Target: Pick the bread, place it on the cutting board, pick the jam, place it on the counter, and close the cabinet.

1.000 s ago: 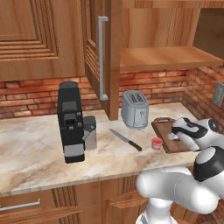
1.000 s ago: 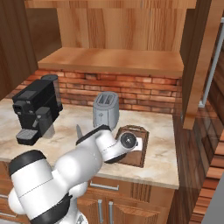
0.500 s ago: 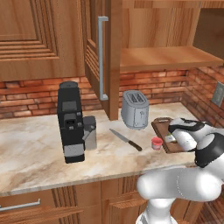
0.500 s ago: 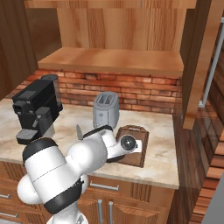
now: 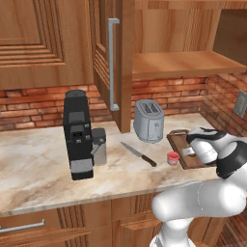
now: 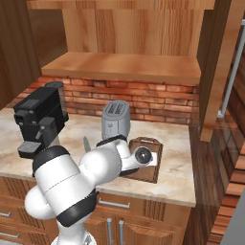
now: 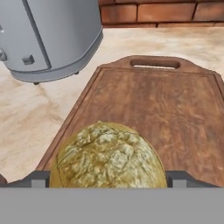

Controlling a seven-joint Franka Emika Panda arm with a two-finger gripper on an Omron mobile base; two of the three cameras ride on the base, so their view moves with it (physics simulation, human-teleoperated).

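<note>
Red brick backsplash, wooden drawers below, warm light

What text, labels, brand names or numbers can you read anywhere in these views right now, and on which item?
None: no readable word, number or sign in any view.
Coffee machine: plain black and grey panels, no lettering.
Toaster: a small square button and a knob, no markings.
Jam: red jar with a pale top, no label to be made out.
Cutting board and bread: bare surfaces.
</note>
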